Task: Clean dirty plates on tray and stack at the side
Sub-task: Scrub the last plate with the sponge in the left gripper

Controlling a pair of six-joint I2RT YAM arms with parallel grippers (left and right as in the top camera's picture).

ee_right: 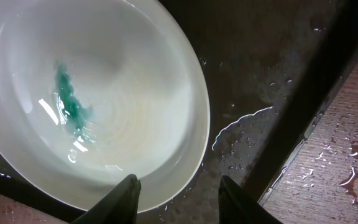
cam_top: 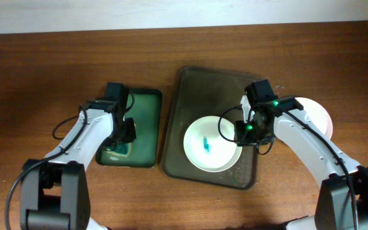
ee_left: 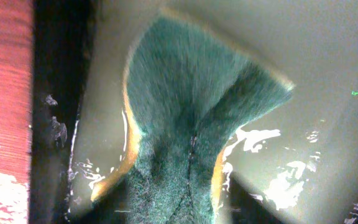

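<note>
A white plate [cam_top: 211, 145] with a green smear [cam_top: 207, 145] lies on the dark tray [cam_top: 187, 83]. My right gripper [cam_top: 251, 132] hovers over the plate's right rim, open and empty; in the right wrist view its fingers [ee_right: 176, 193] straddle the rim of the plate [ee_right: 104, 93]. My left gripper [cam_top: 121, 137] is down in the green basin [cam_top: 147, 121], open around a green and yellow sponge [ee_left: 191, 124] that fills the left wrist view. A second white plate [cam_top: 319, 115] lies on the table to the right of the tray, partly hidden by my right arm.
The basin holds murky water [ee_left: 328, 74]. The tray floor is wet [ee_right: 260, 93], and water drops lie on the wooden table [ee_right: 347, 168] beside it. The table runs to a pale wall at the back [cam_top: 171, 13].
</note>
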